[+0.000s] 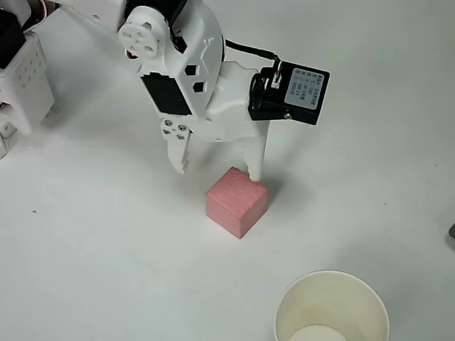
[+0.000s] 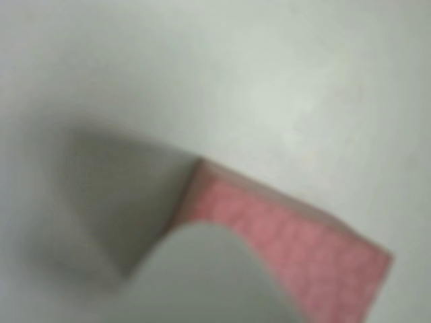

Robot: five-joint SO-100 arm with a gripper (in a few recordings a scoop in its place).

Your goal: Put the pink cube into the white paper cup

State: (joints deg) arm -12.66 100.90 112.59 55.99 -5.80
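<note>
Pincer (image 1: 217, 169) spread wide, holding nothing | pink cube (image 1: 237, 201) just below fingertips, right finger touching its top corner | white paper cup (image 1: 332, 310) lower right

white table (image 1: 99, 270): plain matte surface, soft grey shadows on it in overhead view. 1 tiny dark speck (image 1: 33, 211) near the left edge. small dark object (image 1: 452, 232) cut off at the right edge, can't tell what it is. white perforated block (image 1: 25, 82) at the upper left, rows of small holes on its face, partly out of frame. wrist view: same pale surface (image 2: 283, 87), blurred, grey shadow (image 2: 114, 195) at left.
</note>
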